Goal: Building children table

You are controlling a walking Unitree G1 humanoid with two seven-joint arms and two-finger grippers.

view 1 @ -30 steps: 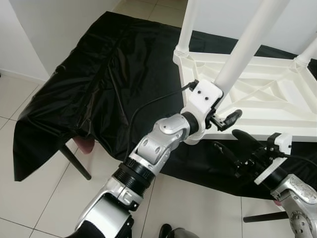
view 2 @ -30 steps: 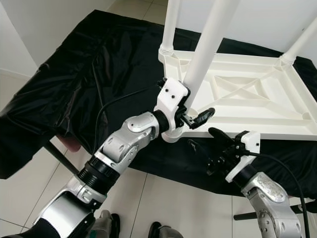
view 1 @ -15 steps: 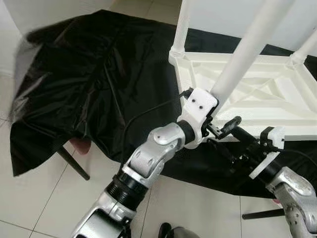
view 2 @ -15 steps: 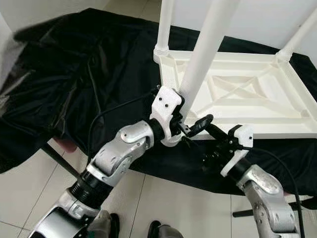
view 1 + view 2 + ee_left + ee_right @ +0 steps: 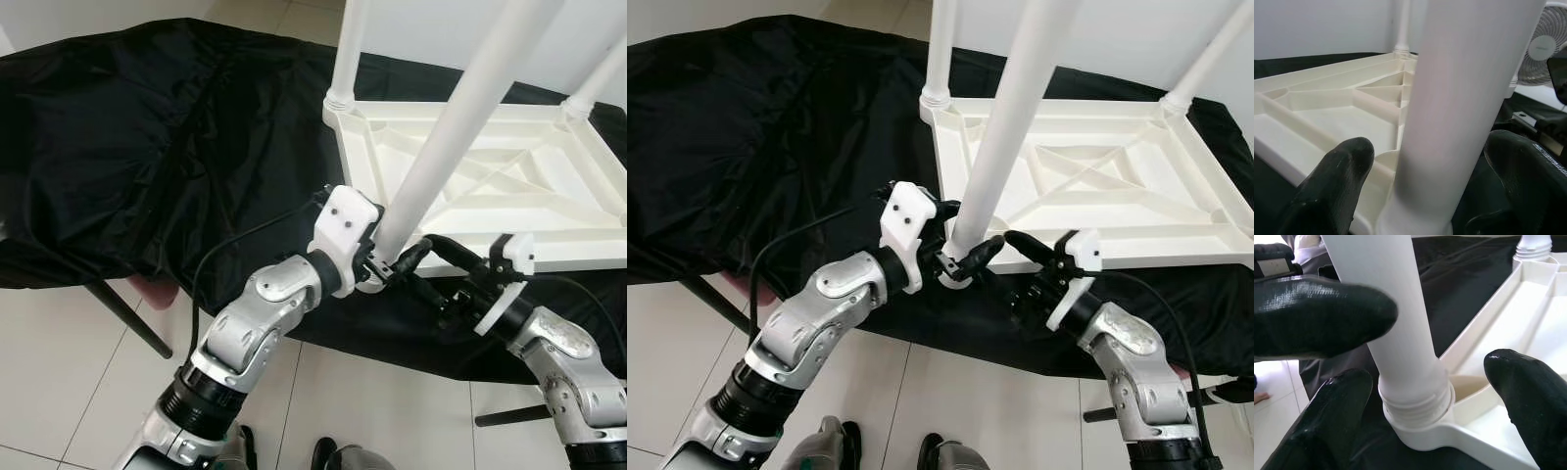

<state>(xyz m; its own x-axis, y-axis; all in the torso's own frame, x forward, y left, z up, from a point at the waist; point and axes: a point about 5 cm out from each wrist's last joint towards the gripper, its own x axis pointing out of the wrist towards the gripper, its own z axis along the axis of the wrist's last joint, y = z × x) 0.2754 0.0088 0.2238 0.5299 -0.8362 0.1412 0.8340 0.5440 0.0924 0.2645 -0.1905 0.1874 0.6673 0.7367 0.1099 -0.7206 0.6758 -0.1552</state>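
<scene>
Smooth white tubular leg (image 5: 451, 132) between left claw (image 5: 387, 262) fingers

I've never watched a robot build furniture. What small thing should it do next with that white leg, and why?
Probably twist the leg further into its corner socket. The left gripper straddles the leg's base, the right gripper sits open beside it, and thread ridges show above the socket of the upturned tabletop, so it looks not fully seated.
</scene>
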